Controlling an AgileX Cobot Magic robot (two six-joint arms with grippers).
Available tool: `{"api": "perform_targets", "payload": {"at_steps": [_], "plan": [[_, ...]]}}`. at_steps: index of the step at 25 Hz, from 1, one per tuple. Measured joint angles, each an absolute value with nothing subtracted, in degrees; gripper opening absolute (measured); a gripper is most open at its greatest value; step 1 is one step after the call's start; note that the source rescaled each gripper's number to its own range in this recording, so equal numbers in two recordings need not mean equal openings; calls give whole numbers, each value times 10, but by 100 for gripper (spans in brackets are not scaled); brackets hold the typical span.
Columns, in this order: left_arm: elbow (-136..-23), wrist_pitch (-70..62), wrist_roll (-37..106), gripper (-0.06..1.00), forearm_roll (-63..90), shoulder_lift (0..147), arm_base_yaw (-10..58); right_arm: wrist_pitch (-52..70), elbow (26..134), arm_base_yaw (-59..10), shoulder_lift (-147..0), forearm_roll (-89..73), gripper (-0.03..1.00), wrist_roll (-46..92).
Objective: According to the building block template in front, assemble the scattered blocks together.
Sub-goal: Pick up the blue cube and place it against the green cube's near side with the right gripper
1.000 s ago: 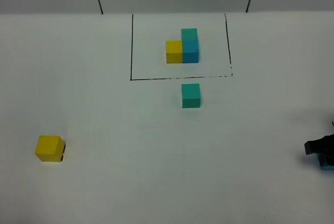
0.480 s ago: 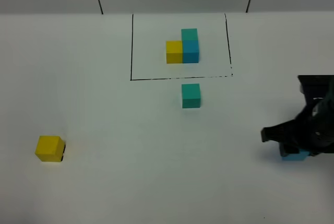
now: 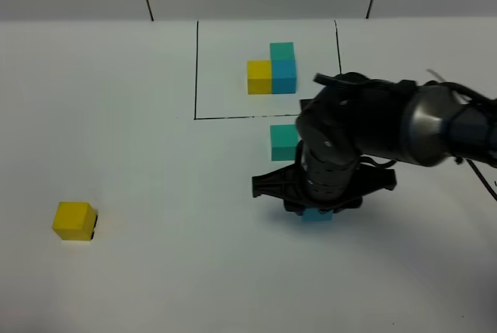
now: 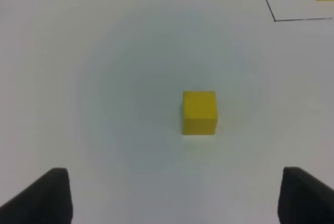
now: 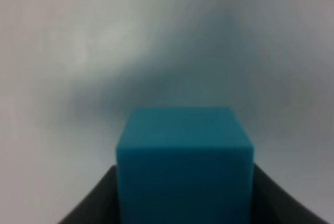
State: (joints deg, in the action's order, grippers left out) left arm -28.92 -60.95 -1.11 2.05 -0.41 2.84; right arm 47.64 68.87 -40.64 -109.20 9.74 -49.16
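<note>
High camera looks down on the tabletop; left wrist shares its yellow cube; right wrist, very close, faces the blue cube.

The template, upper centre, is yellow, blue and teal-green inside a thin black line. Unpatterned: the yellow cube, teal-green cube, sky-blue cube. The table is white.

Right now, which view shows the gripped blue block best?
Right wrist: the blue block appears large and close. Exterior high shows only a sliver under the right gripper; left wrist shows none of it.
</note>
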Motion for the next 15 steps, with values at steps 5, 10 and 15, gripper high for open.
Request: {"api": "perform_targets", "payload": {"at_steps": [5,10,15], "plan": [[-289,-609,-11,84,20,-4,28,482,778,-418,-1165,97,1,-493],[-289,-609,-11,84,20,-4,28,489,829,-418,-1212,110,1,-493],[-289,-609,-11,84,20,-4,28,492,848,-411,-1237,123,1,-494]]}}
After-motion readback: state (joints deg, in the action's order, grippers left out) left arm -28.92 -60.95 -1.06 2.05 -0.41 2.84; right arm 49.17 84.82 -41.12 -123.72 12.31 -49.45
